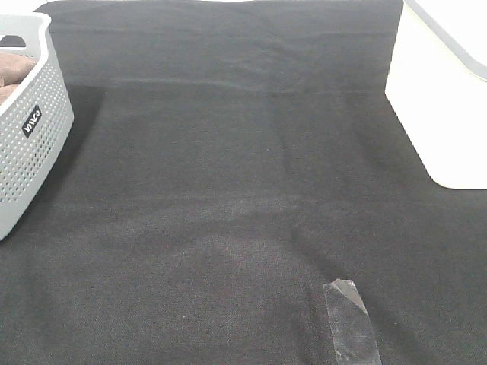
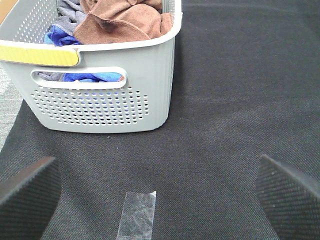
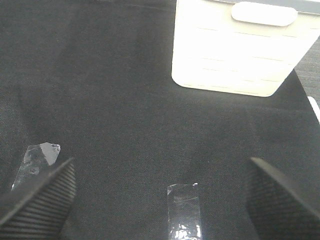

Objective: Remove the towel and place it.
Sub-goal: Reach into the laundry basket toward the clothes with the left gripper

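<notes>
Towel (image 2: 125, 25) lies bunched in the grey basket (image 2: 150, 95); left claw (image 2: 160, 192) and right claw (image 3: 160, 195) both gape wide, empty.

**Soft, even light; whites blown out**

The light is diffuse and comes from above. The basket (image 1: 34, 144) throws only a faint shadow on the black cloth (image 1: 228, 190) just beside it. Far across from the basket, the white box (image 1: 449, 114) is overexposed and its surface detail is lost. The tape (image 1: 351, 319), well apart from the basket, glints. The cloth looks grainy and washed grey. In the wrist views the fingers (image 2: 27, 195) are out of focus.
</notes>
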